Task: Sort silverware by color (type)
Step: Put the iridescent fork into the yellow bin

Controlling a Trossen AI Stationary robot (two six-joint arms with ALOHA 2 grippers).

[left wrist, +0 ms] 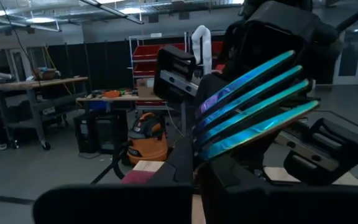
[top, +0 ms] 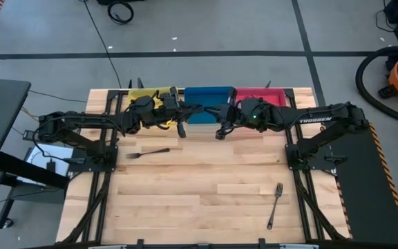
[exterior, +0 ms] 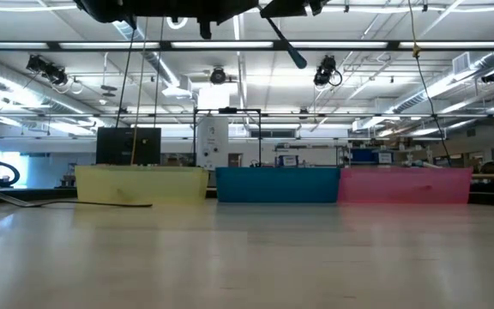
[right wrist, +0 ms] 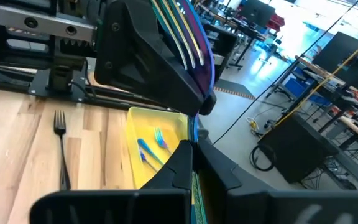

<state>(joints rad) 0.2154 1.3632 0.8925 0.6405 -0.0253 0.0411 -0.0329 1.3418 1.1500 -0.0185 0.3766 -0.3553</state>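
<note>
From above, the left claw (top: 182, 119) and right claw (top: 221, 123) meet at the upper centre before the blue tray (top: 209, 105), both closed on an iridescent fork (top: 202, 108). Two dark forks (top: 147, 153) lie on the desk (top: 185, 200). In the right wrist view, the yellow tray (right wrist: 143, 146) holds teal cutlery (right wrist: 149, 151).

My high view straight down over the table (top: 199, 200), low view level across it toward three trays, wrist views close behind each gripper, both sharing an iridescent fork (left wrist: 253, 102).
</note>
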